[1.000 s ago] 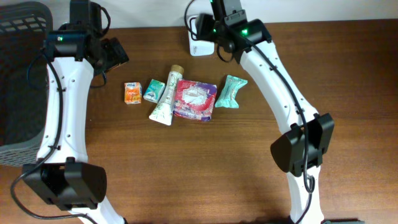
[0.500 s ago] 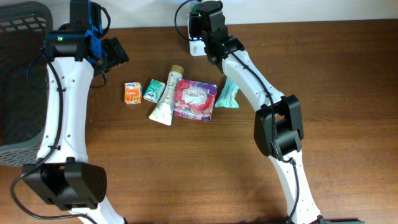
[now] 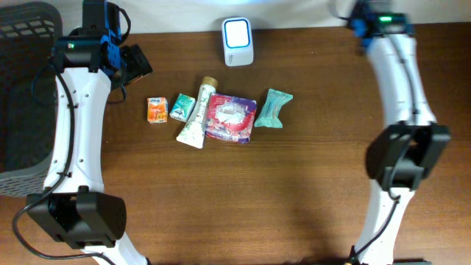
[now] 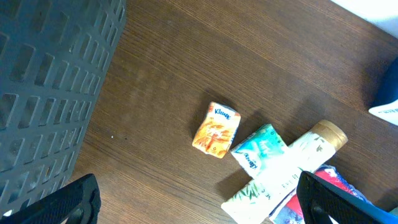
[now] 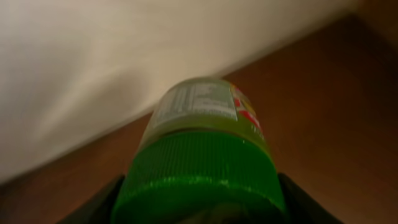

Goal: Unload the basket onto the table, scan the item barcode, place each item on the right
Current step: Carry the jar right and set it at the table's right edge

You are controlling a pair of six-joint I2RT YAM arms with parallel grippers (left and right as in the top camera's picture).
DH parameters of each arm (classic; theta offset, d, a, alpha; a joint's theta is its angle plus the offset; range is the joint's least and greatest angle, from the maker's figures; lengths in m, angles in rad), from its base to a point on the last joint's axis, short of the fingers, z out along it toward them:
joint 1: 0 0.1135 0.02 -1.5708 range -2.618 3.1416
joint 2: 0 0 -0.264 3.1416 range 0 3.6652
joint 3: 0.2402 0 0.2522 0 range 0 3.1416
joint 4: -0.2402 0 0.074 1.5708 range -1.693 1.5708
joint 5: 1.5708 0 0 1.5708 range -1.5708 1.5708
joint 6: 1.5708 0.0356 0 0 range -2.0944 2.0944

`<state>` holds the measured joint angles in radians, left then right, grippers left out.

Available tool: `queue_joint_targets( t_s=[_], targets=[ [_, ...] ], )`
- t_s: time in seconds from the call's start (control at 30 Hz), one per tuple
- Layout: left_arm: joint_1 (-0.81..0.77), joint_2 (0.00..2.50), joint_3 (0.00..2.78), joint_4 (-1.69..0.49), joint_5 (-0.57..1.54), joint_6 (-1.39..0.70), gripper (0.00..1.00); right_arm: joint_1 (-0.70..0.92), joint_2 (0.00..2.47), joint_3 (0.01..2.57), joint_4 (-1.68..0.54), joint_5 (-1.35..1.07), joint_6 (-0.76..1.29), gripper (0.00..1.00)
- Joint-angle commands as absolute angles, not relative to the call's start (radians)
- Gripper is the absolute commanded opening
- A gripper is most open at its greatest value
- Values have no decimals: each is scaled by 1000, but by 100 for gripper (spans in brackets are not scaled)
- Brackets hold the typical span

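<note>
The item is a green bottle [image 5: 200, 146] with a ribbed green cap and a white printed label; it fills the right wrist view. My right gripper [image 5: 199, 202] is shut on it, a dark finger [image 5: 93, 206] pressed on each side of the cap. In the overhead view the right arm [image 3: 390, 51] reaches to the back right edge and the bottle is hidden. The white scanner [image 3: 238, 33], its window lit blue, stands at the back centre, uncovered. My left gripper [image 4: 202, 205] hangs open above the table's left side, holding nothing.
A row of goods lies mid-table: an orange tissue pack [image 3: 156, 110], a teal pack [image 3: 181, 107], a white tube [image 3: 196, 112], a red-and-pink packet [image 3: 231, 118] and a teal pouch [image 3: 273, 108]. A dark mesh basket [image 3: 22, 88] stands at the left edge.
The right arm has swung from over the scanner to the back right corner, carrying the bottle. The scanner now shows fully. The left arm has not moved.
</note>
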<state>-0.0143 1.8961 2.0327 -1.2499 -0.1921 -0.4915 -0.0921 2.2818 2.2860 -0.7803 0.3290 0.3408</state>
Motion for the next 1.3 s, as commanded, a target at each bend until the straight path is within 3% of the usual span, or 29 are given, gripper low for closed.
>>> queue_joint_targets(
  t_s=[0.0, 0.23, 0.47, 0.53, 0.6, 0.73, 0.87, 1.0, 1.07, 1.17, 1.27],
  targets=[
    [-15, 1897, 2032, -1251, -199, -501, 99, -253, 2280, 2292, -883, 309, 376, 51],
    [-15, 1897, 2032, -1251, -199, -501, 99, -548, 2365, 2287, -992, 116, 411, 52],
    [-15, 1897, 2032, -1251, -199, -501, 99, -666, 2471, 2287, -984, 89, 409, 59],
    [-15, 1897, 2032, -1251, -199, -501, 99, -673, 2477, 2287, -980, 90, 409, 71],
    [-15, 1897, 2032, -1251, -199, -501, 99, -675, 2469, 2290, -976, 89, 399, 89],
    [-15, 1897, 2032, -1251, -199, -501, 99, -673, 2373, 2364, -1017, 108, 372, 96],
    [-15, 1897, 2032, -1251, -199, -501, 99, -623, 2215, 2500, -1117, 38, 371, 96],
    [-15, 1897, 2032, -1251, -199, -501, 99, -465, 2109, 2511, -1292, -425, 320, 93],
    [-15, 1897, 2032, -1251, -199, -501, 99, -348, 2131, 2496, -1417, -430, 204, 91],
    [-15, 1897, 2032, -1251, -199, -501, 99, -184, 2172, 2367, -1499, -431, 128, 91],
    [-15, 1897, 2032, -1251, -199, -501, 99, -66, 2199, 2112, -1392, -466, 127, 91]
  ],
)
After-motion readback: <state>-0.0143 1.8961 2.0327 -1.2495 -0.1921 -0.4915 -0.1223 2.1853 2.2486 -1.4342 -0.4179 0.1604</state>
